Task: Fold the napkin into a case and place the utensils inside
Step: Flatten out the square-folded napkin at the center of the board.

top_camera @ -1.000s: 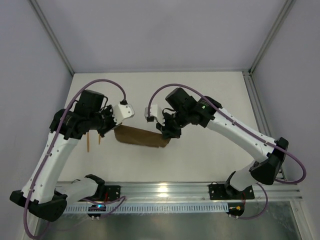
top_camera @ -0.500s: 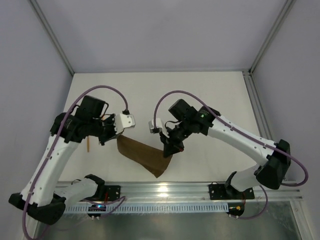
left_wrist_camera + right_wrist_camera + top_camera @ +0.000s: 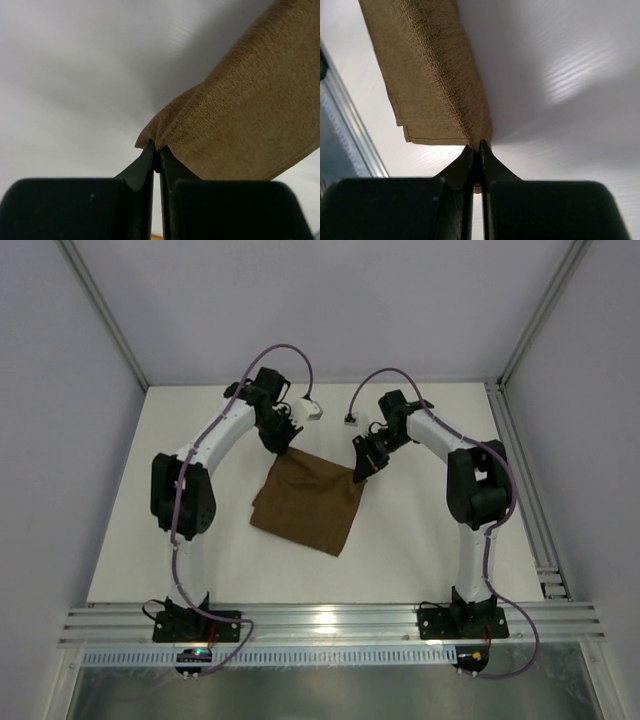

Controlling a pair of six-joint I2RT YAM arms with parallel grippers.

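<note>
Both arms have swung away from the near rail to the far half of the white tabletop (image 3: 430,530), and the plain dark brown cloth napkin (image 3: 308,505) has opened from a narrow draped strip into a rough square. My left hand (image 3: 288,447) is pinched tight on its far left corner. My right hand (image 3: 359,471) is clamped on its far right corner, and the cloth trails toward me.

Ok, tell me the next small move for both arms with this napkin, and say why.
Probably lower both held corners onto the table and open the jaws. The left gripper and right gripper each pinch a far corner of the napkin, whose near part lies spread on the table, so setting the far edge down would likely leave it flat for folding.
</note>
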